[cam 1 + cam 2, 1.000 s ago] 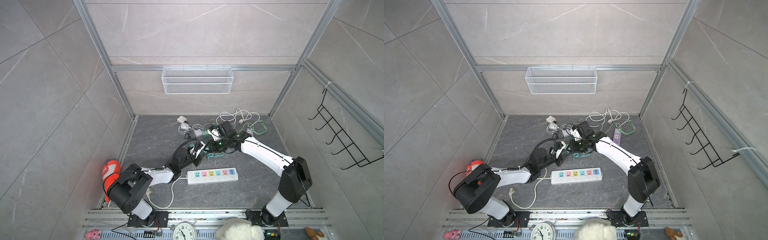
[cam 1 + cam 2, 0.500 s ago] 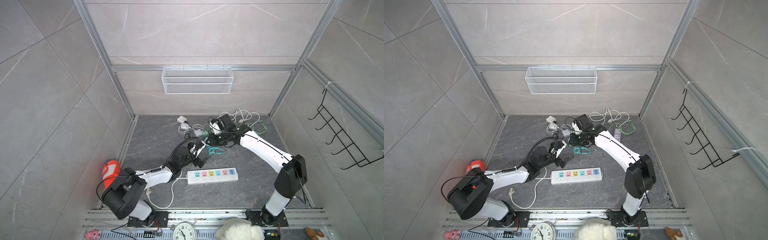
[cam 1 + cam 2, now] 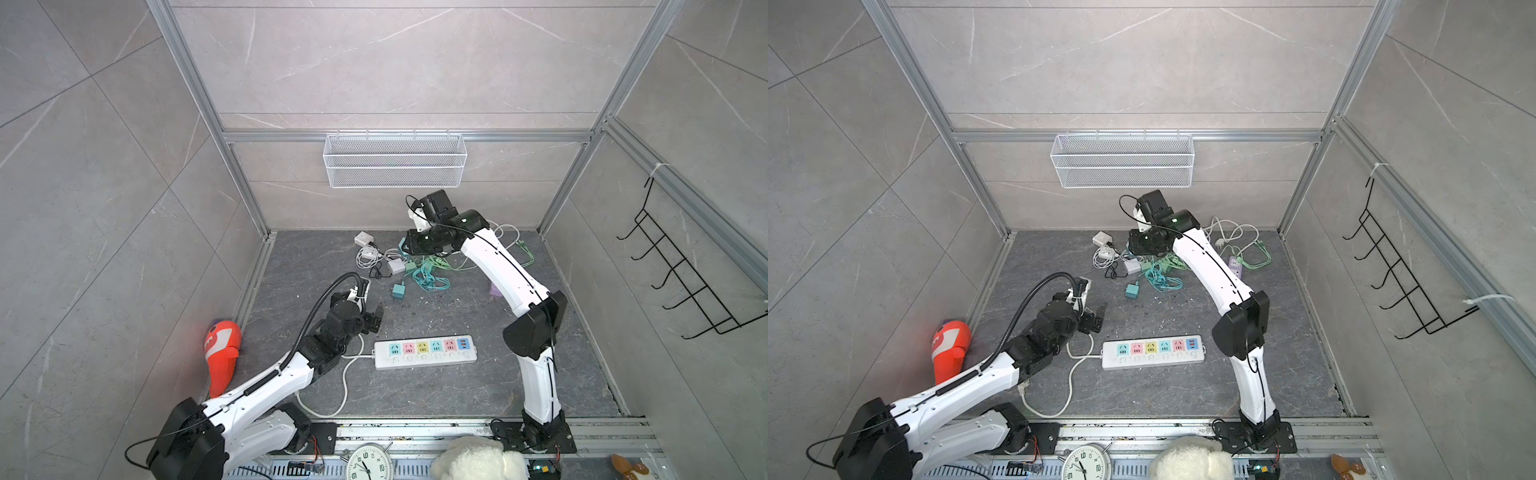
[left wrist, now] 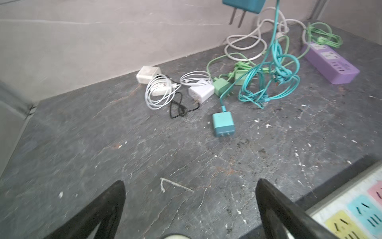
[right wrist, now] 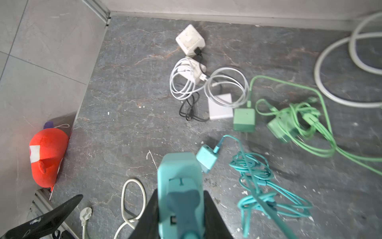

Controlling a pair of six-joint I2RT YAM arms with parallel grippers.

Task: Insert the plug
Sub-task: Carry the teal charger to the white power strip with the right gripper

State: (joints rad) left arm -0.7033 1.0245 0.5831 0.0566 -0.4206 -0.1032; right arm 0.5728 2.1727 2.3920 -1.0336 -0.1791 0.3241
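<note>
My right gripper [image 5: 180, 195] is shut on a teal plug [image 5: 178, 171] and holds it in the air over the cable pile at the back of the floor. In the left wrist view the plug [image 4: 244, 6] hangs with two prongs pointing down, its teal cable [image 4: 272, 41] trailing to the tangle below. In both top views this gripper [image 3: 409, 245] [image 3: 1133, 249] is high near the back wall. A white power strip [image 3: 424, 351] [image 3: 1152, 352] with coloured sockets lies at the front. My left gripper [image 3: 372, 305] [image 3: 1094, 299] [image 4: 189, 184] stands open and empty just left of the strip.
A second teal plug [image 4: 223, 124] [image 5: 206, 158] lies on the floor with white chargers [image 4: 201, 92], green cables [image 5: 295, 122] and a purple power strip [image 4: 330, 62]. A red plush toy [image 3: 222, 357] leans at the left wall. A wire basket [image 3: 395, 160] hangs on the back wall.
My left gripper has opened wide and drawn back toward the front left. The right gripper has risen toward the back wall with the teal plug in it.
</note>
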